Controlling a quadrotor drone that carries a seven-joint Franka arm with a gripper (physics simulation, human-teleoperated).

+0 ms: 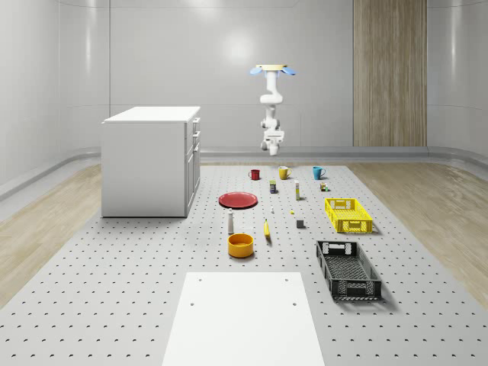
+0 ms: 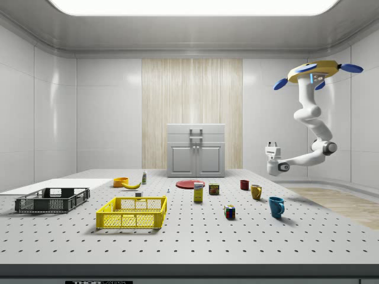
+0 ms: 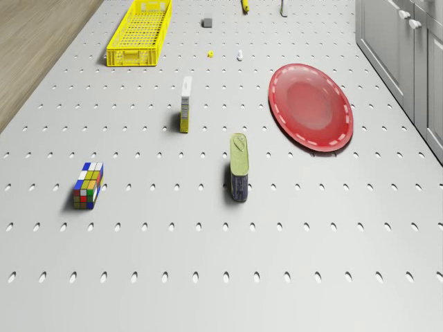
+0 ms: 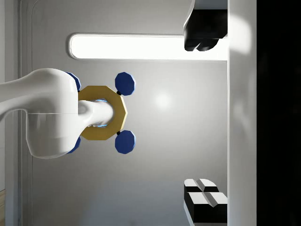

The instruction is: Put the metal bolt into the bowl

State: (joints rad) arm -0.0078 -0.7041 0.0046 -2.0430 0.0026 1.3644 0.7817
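Observation:
The metal bolt (image 3: 239, 54) is a tiny pale piece lying on the perforated table, between the red plate and the yellow crate. The orange bowl (image 1: 240, 244) (image 2: 121, 182) stands nearer the table's front, beside a white bottle (image 1: 230, 222). My drone (image 1: 273, 70) (image 2: 314, 72) hovers high over the table's far end, above the mugs. The arm hangs down and bends, with the gripper (image 1: 272, 149) (image 2: 272, 145) (image 4: 203, 117) turned upward, far from bolt and bowl. Its fingers (image 4: 202, 35) stand wide apart with nothing between them.
A grey cabinet (image 1: 149, 160) stands at the whole-scene view's left. On the table are a red plate (image 3: 311, 104), a yellow crate (image 1: 348, 214), a black crate (image 1: 348, 268), three mugs (image 1: 284, 172), a can (image 3: 238, 168), a Rubik's cube (image 3: 88, 185), a banana (image 1: 267, 229) and a white board (image 1: 244, 320).

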